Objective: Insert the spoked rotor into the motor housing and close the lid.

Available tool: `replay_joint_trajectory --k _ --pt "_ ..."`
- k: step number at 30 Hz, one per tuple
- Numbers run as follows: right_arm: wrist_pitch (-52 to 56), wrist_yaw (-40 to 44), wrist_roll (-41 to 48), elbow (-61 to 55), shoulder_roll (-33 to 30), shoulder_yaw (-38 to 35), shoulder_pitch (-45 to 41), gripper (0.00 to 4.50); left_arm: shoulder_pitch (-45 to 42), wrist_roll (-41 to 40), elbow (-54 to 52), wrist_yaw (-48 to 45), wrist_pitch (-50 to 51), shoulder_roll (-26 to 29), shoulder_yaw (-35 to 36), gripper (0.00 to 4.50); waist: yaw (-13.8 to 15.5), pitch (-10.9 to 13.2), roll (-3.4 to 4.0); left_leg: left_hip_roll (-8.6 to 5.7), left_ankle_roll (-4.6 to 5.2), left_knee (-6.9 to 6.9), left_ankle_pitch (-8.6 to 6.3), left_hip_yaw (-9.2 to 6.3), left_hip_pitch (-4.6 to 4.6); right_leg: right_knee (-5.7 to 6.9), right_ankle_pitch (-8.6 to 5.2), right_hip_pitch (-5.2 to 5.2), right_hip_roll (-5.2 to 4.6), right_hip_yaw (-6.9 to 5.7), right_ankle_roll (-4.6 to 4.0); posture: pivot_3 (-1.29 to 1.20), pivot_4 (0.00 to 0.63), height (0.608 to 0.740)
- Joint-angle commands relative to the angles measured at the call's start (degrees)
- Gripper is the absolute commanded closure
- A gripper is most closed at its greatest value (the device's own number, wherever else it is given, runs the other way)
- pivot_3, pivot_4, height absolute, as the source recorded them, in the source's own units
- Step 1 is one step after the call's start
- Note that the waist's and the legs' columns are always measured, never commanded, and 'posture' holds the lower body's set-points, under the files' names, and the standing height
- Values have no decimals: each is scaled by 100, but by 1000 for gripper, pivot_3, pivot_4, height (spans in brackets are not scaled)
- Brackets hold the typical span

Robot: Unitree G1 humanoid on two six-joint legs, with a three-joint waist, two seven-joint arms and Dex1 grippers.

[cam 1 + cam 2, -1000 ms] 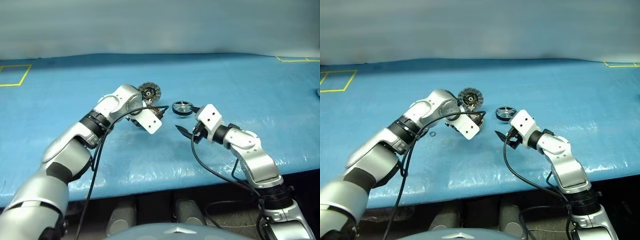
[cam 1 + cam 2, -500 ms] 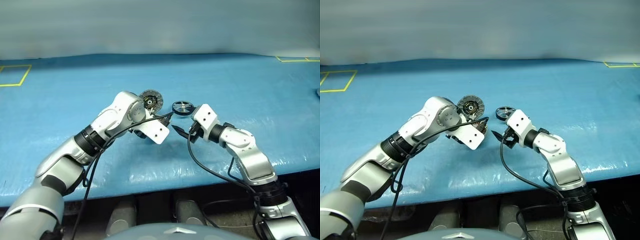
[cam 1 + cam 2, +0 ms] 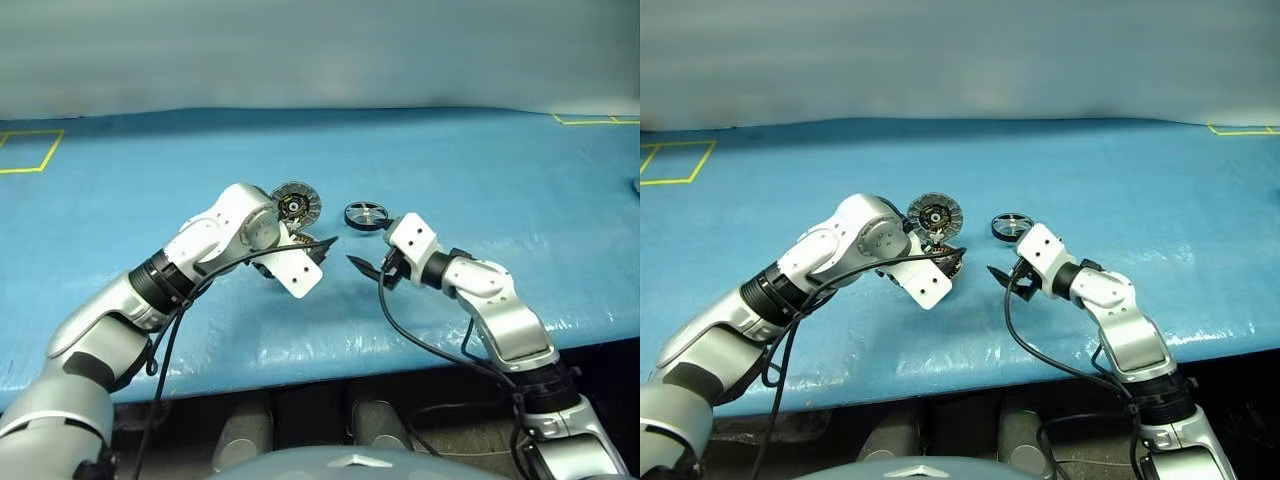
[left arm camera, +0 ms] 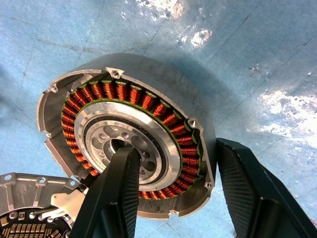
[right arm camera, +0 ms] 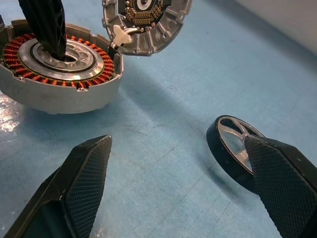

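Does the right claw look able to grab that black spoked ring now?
Probably yes. The right claw stands open with the spoked rotor lying just ahead on bare blue table, nothing between them.

arms: silver-grey metal shells, black joint bands | wrists: white blocks | cables: loose black loops | left gripper (image 4: 173,193), right gripper (image 5: 183,191): black cross-hatched fingers

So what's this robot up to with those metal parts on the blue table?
It is putting a small motor together. The left gripper grips the wall of the motor housing, one finger inside near the centre and one outside. The lid stands open on its hinge. The spoked rotor is not yet in: it lies on the table, and the open right gripper hovers just beside it.
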Motion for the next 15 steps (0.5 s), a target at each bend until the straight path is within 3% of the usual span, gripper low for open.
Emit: replay_joint_trajectory --k 1,12,13,15 --pt "-85 10 19 -216 -15 -64 -34 0 -22 50 -90 67 -14 -61 83 2458 -2 0 0 0 0 0 0 0 0 1 0 0 0 0 0 0 150 740" --pt "-153 5 -36 -147 37 2 -111 0 73 -85 -180 -82 -25 -64 133 2458 4 0 0 0 0 3 0 3 5 8 -1 1 0 4 0 0 150 740" --pt "-158 9 -36 -145 46 5 -116 0 82 -98 -180 -71 -32 -72 140 1720 3 0 0 0 0 3 0 3 5 8 -1 1 0 4 0 0 150 740" --pt "-167 15 -43 -136 55 10 -128 0 119 -102 -202 -43 24 -100 168 1066 2 0 0 0 0 2 0 4 7 9 -1 2 0 5 0 0 150 740"
